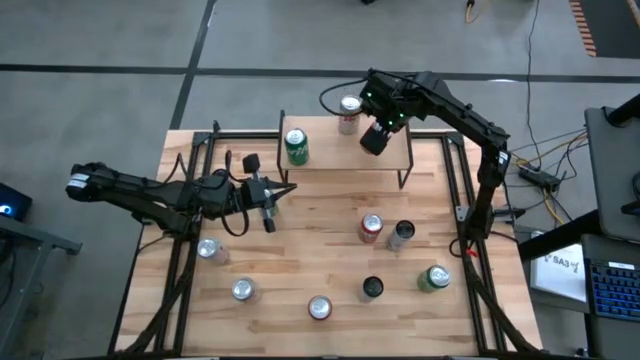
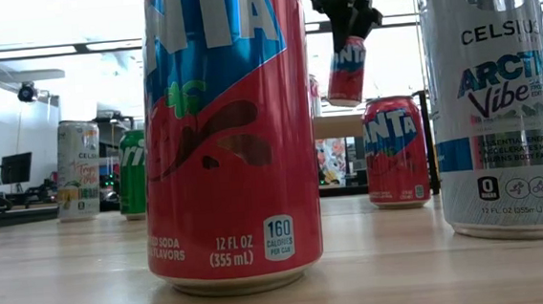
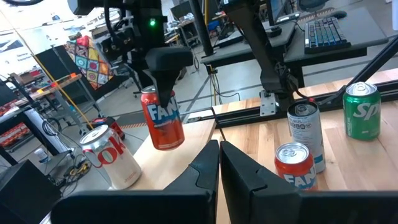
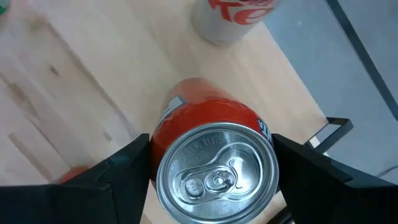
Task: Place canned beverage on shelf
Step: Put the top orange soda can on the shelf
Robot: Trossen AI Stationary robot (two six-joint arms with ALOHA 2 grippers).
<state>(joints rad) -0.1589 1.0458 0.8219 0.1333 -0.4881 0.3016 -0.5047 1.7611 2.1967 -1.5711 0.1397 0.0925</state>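
Observation:
My right gripper (image 1: 375, 135) is shut on a red Fanta can (image 3: 163, 121) above the shelf (image 1: 330, 158), a low light-wood riser on black legs at the table's far side. A green Sprite can (image 1: 296, 147) and a Coke can (image 1: 349, 113) stand upright on the shelf top. The held can also shows in the low view (image 2: 347, 70) and, from above, in the right wrist view (image 4: 216, 171). My left gripper (image 1: 268, 205) is shut and empty over the table, left of centre; its fingers show in the left wrist view (image 3: 219, 165). My right gripper pinches the Fanta can's upper side wall (image 4: 163, 134), just below the rim, between its two fingers (image 4: 121, 171), one on each side. The fingers come from above, pointing down. The can hangs below them, slightly tilted, lifted clear of the shelf top.
Several more cans stand on the table: a red Fanta (image 1: 371, 228) and a Celsius (image 1: 402, 235) at centre right, a green one (image 1: 433, 278), and others along the near edge (image 1: 319, 308) and left side (image 1: 208, 250). Black frame rails run along both table sides.

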